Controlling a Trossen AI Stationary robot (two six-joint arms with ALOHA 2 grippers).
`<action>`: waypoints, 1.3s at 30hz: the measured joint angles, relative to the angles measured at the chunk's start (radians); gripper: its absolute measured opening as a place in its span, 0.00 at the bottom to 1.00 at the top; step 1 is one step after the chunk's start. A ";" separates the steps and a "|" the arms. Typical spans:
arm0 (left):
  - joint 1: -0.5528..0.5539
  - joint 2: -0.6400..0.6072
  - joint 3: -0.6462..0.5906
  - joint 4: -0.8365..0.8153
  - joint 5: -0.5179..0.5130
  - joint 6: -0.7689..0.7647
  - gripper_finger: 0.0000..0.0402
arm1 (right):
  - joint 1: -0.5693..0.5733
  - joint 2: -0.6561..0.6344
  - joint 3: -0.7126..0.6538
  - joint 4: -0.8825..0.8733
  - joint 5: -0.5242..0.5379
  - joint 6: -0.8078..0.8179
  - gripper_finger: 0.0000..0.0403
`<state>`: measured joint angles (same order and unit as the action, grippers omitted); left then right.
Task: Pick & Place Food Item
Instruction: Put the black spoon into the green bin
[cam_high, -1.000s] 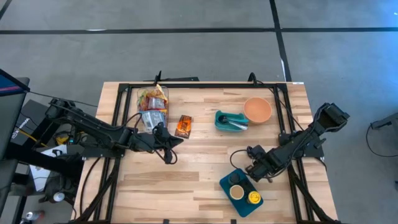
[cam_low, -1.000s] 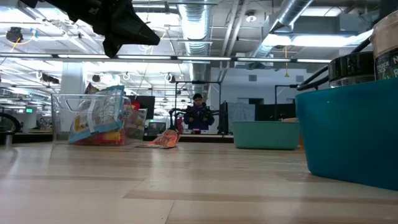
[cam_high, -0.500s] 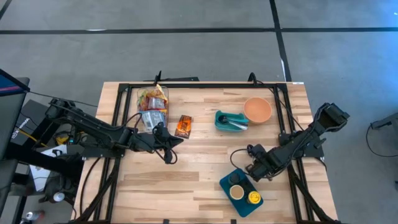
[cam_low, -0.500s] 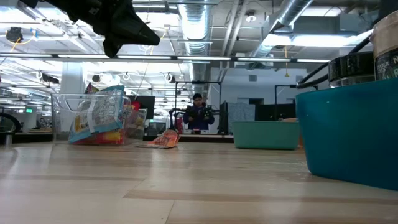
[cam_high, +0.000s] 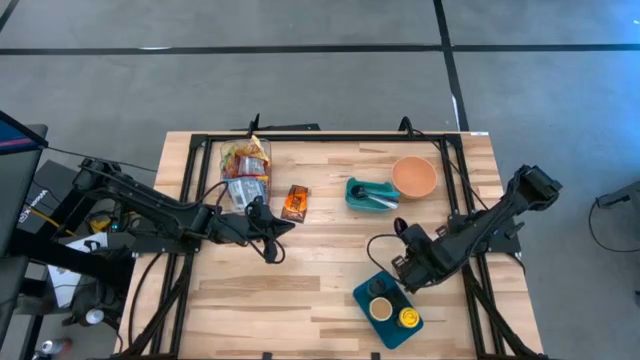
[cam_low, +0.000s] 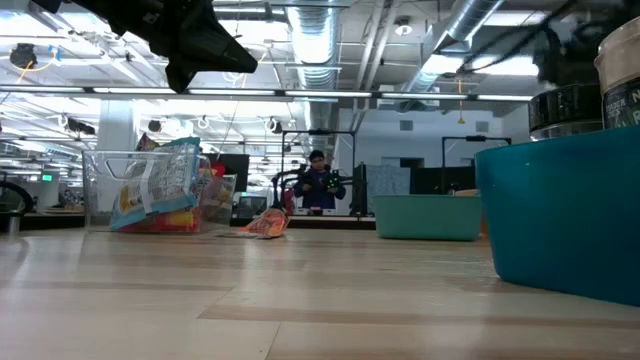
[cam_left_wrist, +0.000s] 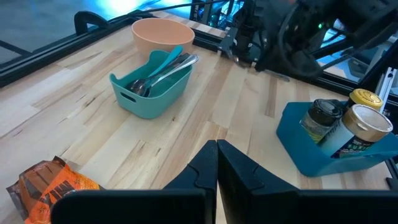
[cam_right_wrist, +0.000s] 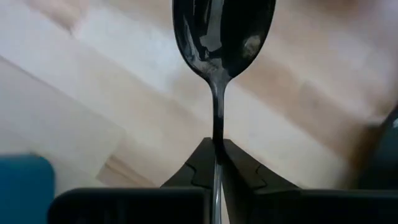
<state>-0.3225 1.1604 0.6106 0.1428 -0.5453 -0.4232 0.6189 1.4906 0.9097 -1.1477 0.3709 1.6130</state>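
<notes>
An orange snack packet (cam_high: 294, 203) lies flat on the wood beside a clear bin (cam_high: 245, 170) of snack bags at the far left. My left gripper (cam_high: 283, 227) hovers shut just on the near side of the packet (cam_left_wrist: 53, 180) and holds nothing. My right gripper (cam_high: 404, 270) hangs over the near right of the table, by the blue tray (cam_high: 388, 305) of jars. It points steeply down and is shut on a black spoon (cam_right_wrist: 224, 34). My right gripper pinches the spoon's thin handle (cam_right_wrist: 217, 127) between its two fingertips (cam_right_wrist: 202, 155). The spoon lies across the fingers' line, so its bowl (cam_right_wrist: 224, 37) sticks out to one side over the table wood. The handle's rear end is hidden between the fingers.
A teal cutlery caddy (cam_high: 372, 193) and an orange bowl (cam_high: 414, 176) stand at the far right. Black frame rails run along the table's left, right and far sides. Bare wood lies in the middle and near left. A person (cam_low: 318, 185) stands far behind the table.
My right gripper has risen a little and tipped, shifting slightly toward the table's far side beside the blue tray.
</notes>
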 joint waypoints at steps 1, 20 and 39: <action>0.000 0.000 0.000 0.000 0.000 0.000 0.00 | -0.002 0.000 0.019 -0.027 0.025 0.000 0.02; 0.000 0.000 0.000 0.000 0.000 0.000 0.00 | -0.299 -0.001 0.316 -0.099 0.221 -0.606 0.03; 0.000 0.000 0.000 0.000 0.000 0.000 0.00 | -0.464 -0.001 0.326 -0.065 0.202 -0.735 0.03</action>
<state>-0.3225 1.1606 0.6106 0.1428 -0.5456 -0.4232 0.1554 1.4899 1.2354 -1.2123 0.5732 0.8781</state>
